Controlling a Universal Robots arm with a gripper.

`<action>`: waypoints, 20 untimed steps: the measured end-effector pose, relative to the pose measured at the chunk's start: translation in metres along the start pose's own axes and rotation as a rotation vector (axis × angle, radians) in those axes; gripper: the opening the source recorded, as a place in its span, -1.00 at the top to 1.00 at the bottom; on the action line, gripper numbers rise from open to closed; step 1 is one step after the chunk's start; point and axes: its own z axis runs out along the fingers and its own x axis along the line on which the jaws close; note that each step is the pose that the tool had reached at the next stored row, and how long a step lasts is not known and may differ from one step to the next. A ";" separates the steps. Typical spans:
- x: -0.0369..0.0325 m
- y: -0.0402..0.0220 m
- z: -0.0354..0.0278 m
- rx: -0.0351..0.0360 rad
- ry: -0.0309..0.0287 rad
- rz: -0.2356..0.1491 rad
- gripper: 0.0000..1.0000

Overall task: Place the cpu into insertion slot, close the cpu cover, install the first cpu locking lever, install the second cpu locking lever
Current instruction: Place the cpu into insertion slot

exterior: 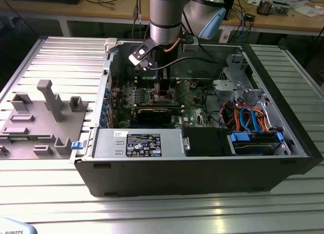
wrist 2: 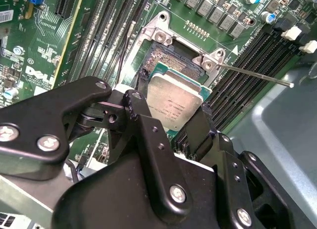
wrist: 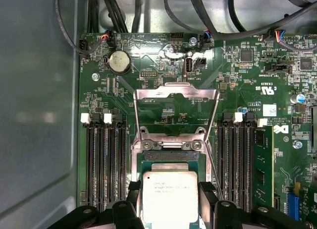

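The cpu (wrist: pixel 170 195), a flat square chip with a silvery top, sits between my gripper's (wrist: pixel 170 189) black fingers (wrist: pixel 132 188), which are shut on its two sides. It hangs just over the insertion slot (wrist: pixel 168 153), offset from the dark centre. In the second wrist view the cpu (wrist 2: pixel 174 97) covers part of the insertion slot (wrist 2: pixel 168 58). The cpu cover (wrist: pixel 176 92) stands swung open beyond the slot. Two thin locking levers (wrist 2: pixel 255 75) (wrist 2: pixel 130 33) are released beside it. In the exterior view my gripper (exterior: pixel 163 92) reaches down into the computer case.
Long memory slots (wrist: pixel 101 159) flank the socket on both sides. A coin cell (wrist: pixel 119 61) and cable connectors lie beyond the cover. The case holds a black expansion card (exterior: pixel 152 115), a power supply (exterior: pixel 136 143) and a drive bay with cables (exterior: pixel 253 122). A grey fixture (exterior: pixel 40 117) sits outside.
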 end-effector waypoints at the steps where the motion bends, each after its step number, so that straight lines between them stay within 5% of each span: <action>1: 0.0000 0.0000 0.0002 0.0000 0.0000 0.000 -0.09; 20: 0.0001 -0.0003 0.0068 -0.0001 -0.0001 0.000 -0.09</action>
